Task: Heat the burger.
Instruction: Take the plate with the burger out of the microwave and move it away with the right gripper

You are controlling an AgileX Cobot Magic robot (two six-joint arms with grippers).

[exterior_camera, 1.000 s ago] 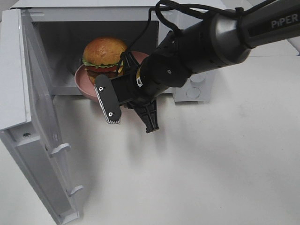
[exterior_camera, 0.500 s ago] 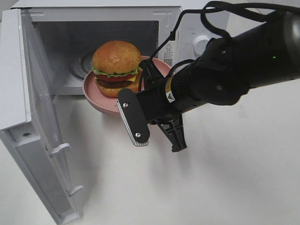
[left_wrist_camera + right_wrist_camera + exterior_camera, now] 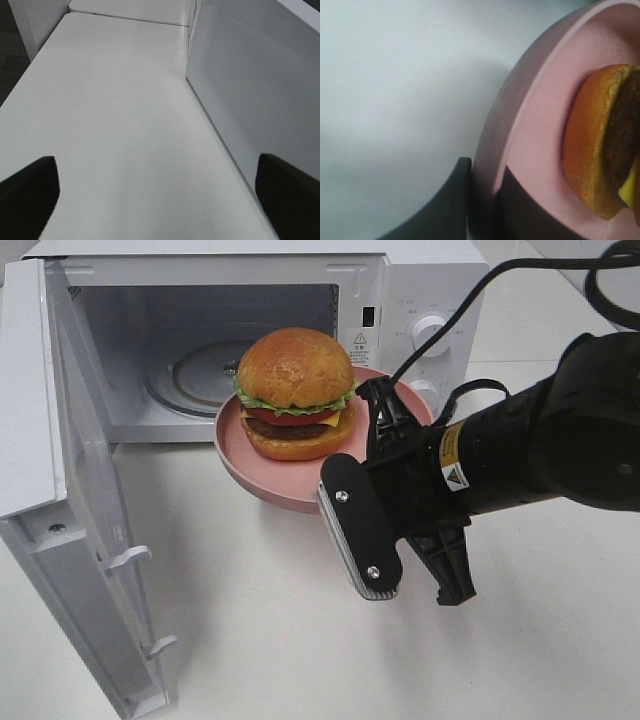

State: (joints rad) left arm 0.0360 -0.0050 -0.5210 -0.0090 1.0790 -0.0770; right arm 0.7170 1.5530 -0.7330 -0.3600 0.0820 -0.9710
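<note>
White table [image 3: 300,640] carries a microwave [image 3: 420,280], door [image 3: 70,490] swung open. Right claw [image 3: 482,200] pinches the rim of a pink plate [image 3: 250,455] outside the cavity; the burger [image 3: 296,392] sits on it. Left claw [image 3: 157,200] spread, holding nothing.

Burger [image 3: 296,390] on plate [image 3: 250,462], in front of open microwave [image 3: 420,280], above table [image 3: 300,640].

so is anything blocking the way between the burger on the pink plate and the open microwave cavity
Nothing visible does. The white microwave's door is swung wide, and its cavity shows only the glass turntable. The right gripper grips the round pink plate by the rim, with the golden-bun burger just outside the opening.
</note>
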